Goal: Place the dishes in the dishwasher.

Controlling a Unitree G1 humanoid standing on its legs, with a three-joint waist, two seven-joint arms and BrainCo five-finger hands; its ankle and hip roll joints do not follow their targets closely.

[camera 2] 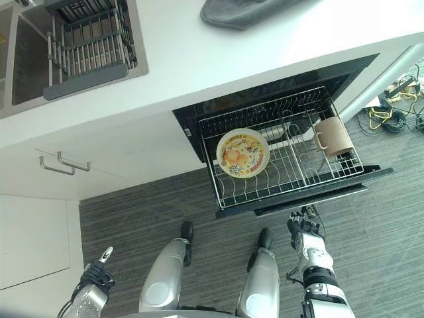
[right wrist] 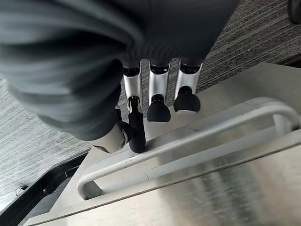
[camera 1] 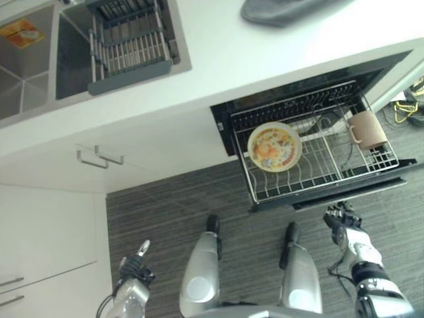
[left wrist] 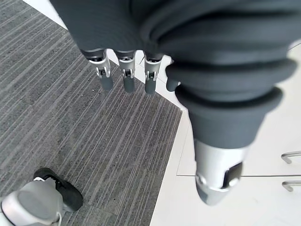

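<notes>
The dishwasher (camera 1: 311, 93) under the counter stands open, its wire rack (camera 1: 317, 173) pulled out over the floor. A round plate (camera 1: 274, 146) with an orange and yellow pattern lies face up in the rack's left half. At the rack's right end a beige mug (camera 1: 368, 130) lies on its side. My right hand (camera 1: 342, 222) is just in front of the lowered door's edge, nearly closed, its fingers (right wrist: 159, 94) close over the silver handle bar (right wrist: 197, 139) without curling round it. My left hand (camera 1: 136, 265) hangs open low over the floor, holding nothing.
A sink with a grey drying rack (camera 1: 126, 46) is set in the white counter at the back left. A grey cloth (camera 1: 285, 10) lies on the counter above the dishwasher. White cabinets with bar handles (camera 1: 99, 158) stand to the left. Cables (camera 1: 407, 106) lie at the far right.
</notes>
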